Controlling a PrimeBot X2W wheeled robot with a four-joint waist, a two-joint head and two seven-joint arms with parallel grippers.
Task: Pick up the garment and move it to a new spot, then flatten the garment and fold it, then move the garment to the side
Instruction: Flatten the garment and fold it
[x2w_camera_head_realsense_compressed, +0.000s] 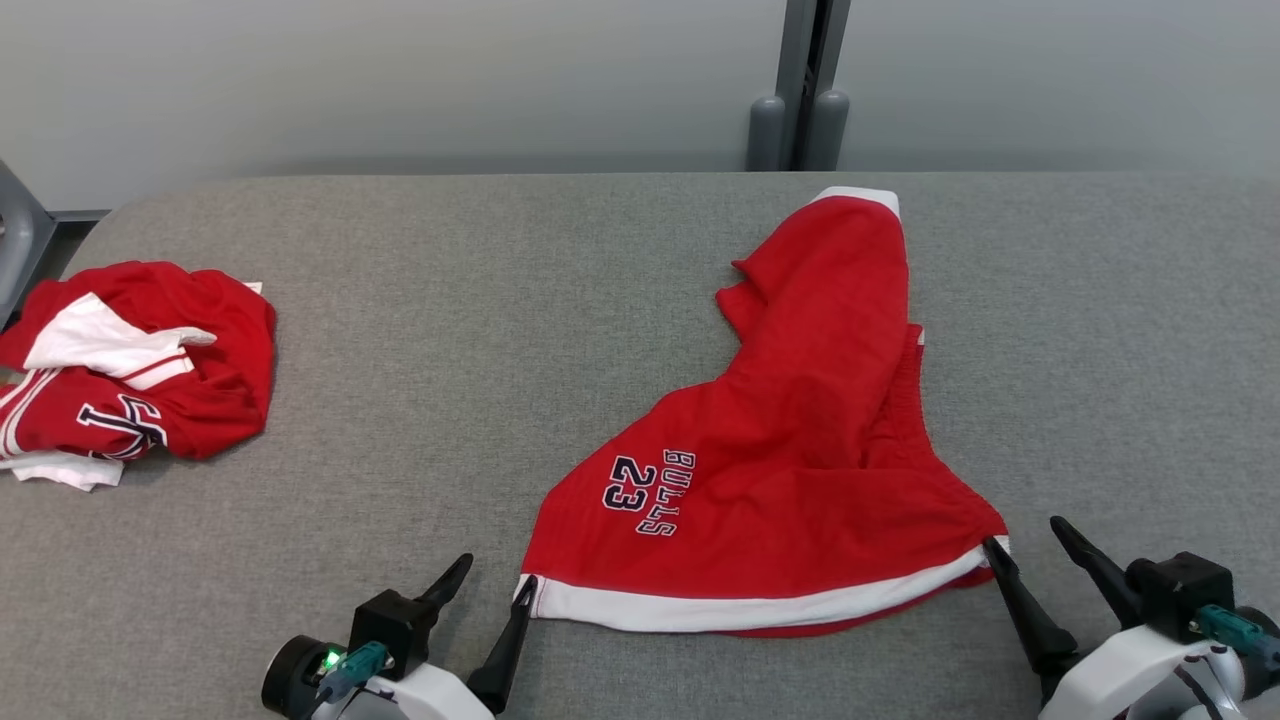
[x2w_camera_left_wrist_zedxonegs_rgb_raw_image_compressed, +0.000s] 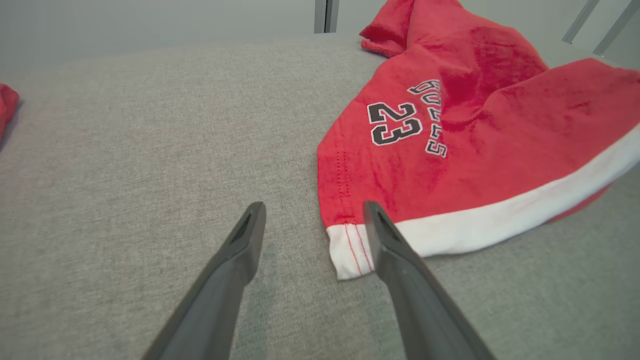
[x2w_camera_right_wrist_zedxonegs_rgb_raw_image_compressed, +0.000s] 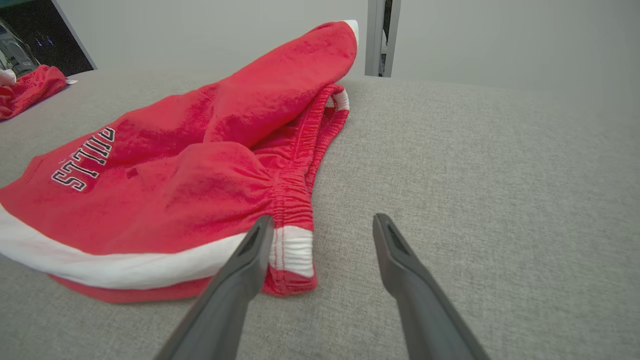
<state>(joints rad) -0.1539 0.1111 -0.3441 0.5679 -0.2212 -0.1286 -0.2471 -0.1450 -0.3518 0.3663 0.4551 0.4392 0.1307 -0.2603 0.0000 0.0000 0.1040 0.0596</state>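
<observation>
Grey cloth table (x2w_camera_head_realsense_compressed: 600, 300), head view: covers the whole work area; a pale wall stands behind it.
Garment count, head view: two. The red shorts (x2w_camera_head_realsense_compressed: 800, 450) lie centre-right. A crumpled red-and-white heap (x2w_camera_head_realsense_compressed: 140, 360) lies at the far left, well apart from them.
Shorts, position: the white hem band faces the near edge. The print reads "BULLS 23". One leg runs away towards the back of the table.
Gripper count, head view: two, each with two dark fingers.
Left gripper (x2w_camera_head_realsense_compressed: 497, 571): fingers spread, grasping nothing; its inner fingertip is at the left hem corner.
Right gripper (x2w_camera_head_realsense_compressed: 1024, 533): fingers spread, grasping nothing; its inner fingertip is at the shorts' right near corner.
Background: one grey post (x2w_camera_head_realsense_compressed: 800, 90) against the wall, with two rounded caps at its foot.
Obstructions: nothing lies between either gripper and the shorts.
Left wrist view: one finger overlaps the white hem corner and the other is over bare cloth. An edge of the heap shows at the left border.
Right wrist view: one finger overlaps the white-banded corner by the gathered elastic waistband, the other is over bare cloth. The heap shows far off at the upper left, beside dark equipment too unclear to identify.
</observation>
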